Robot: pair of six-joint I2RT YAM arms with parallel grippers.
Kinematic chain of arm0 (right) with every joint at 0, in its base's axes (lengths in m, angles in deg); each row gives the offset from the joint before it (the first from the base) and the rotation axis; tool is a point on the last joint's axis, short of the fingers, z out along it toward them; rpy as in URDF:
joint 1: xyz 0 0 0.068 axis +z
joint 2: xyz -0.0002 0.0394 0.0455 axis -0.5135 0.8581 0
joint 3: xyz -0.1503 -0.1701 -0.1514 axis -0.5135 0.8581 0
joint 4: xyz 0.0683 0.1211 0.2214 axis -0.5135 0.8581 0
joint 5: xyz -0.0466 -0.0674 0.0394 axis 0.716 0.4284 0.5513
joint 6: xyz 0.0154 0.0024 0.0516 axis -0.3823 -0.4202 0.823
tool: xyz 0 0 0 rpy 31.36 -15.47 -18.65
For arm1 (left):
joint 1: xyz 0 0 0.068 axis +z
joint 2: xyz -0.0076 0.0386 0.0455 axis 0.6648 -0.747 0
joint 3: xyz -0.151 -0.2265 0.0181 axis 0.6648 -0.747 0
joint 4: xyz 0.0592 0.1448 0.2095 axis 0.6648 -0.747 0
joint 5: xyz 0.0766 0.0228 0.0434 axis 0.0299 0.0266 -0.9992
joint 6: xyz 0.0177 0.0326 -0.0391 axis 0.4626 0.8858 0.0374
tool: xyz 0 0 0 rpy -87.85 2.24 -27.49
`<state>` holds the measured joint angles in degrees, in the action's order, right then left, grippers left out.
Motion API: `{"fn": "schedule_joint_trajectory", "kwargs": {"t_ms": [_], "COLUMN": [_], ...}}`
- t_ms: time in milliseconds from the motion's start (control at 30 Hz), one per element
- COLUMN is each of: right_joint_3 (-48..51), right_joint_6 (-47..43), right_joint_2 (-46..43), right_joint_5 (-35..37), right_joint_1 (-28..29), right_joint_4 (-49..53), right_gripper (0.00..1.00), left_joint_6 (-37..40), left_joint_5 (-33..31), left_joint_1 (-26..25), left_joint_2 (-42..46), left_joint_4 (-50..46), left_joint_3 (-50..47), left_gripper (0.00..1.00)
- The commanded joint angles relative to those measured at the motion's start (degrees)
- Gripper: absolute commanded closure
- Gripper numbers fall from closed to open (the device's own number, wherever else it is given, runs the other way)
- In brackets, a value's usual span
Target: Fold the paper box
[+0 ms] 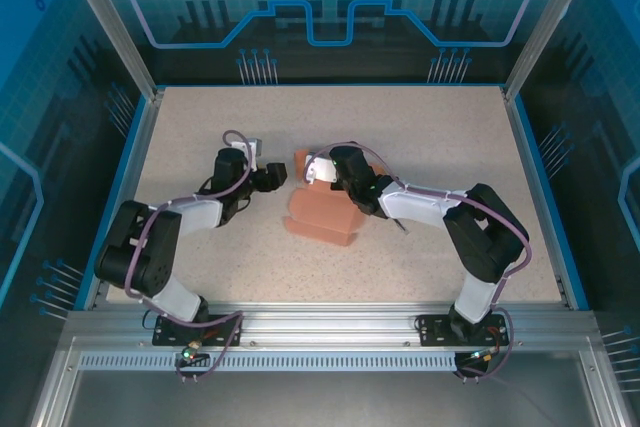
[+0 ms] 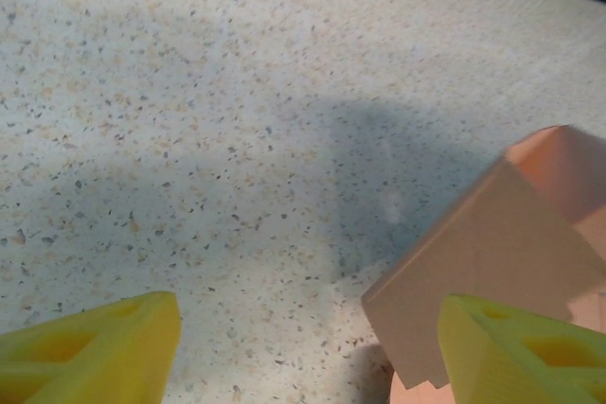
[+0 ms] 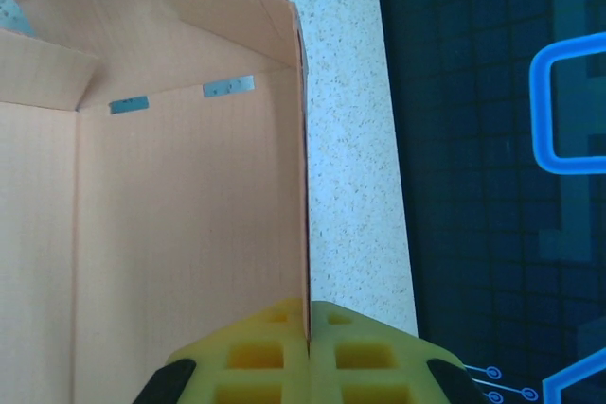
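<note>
Top cam sits high behind the arm bases [image 1: 185, 319], looking down on the whole speckled counter [image 1: 420, 127]. Left wrist cam is way down low, peeking past its yellow jaws across the counter at a corner of the paper box [image 2: 492, 262]. Right wrist cam is jammed up against that same box's wall, counter strip alongside.

Reaching in from the near edge with both arms, elbows bent, wrists close together at mid-table. Left gripper [image 1: 272, 177] held low, yellow fingers [image 2: 95, 347] spread wide apart. Right gripper [image 3: 308, 314] pinched tight, pads pressed together on a thin wall of the paper box [image 3: 189, 234].
</note>
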<state>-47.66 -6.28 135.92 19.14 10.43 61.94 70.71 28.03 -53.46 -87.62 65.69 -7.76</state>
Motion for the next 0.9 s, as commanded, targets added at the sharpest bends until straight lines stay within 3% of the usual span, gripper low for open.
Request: {"fn": "schedule_joint_trajectory", "kwargs": {"t_ms": [0,400,867], "right_joint_3": [0.5,-0.8,-2.0], "right_joint_6": [-1.5,-0.1,1.3], "right_joint_2": [-1.1,-0.8,-0.9], "right_joint_5": [1.0,-0.3,-1.5], "right_joint_1": [0.7,0.4,0.1], "right_joint_4": [-3.3,0.0,2.3], "right_gripper": [1.0,1.0,1.0], "left_joint_6": [0.6,4.4,8.8], "left_joint_5": [2.3,13.9,15.0], "left_joint_1": [0.6,0.5,-2.2], "left_joint_2": [-4.0,-7.7,-8.3], "left_joint_4": [-7.8,-3.4,-3.1], "left_joint_3": [4.8,6.6,7.6], "left_gripper": [0.27,0.26,0.26]}}
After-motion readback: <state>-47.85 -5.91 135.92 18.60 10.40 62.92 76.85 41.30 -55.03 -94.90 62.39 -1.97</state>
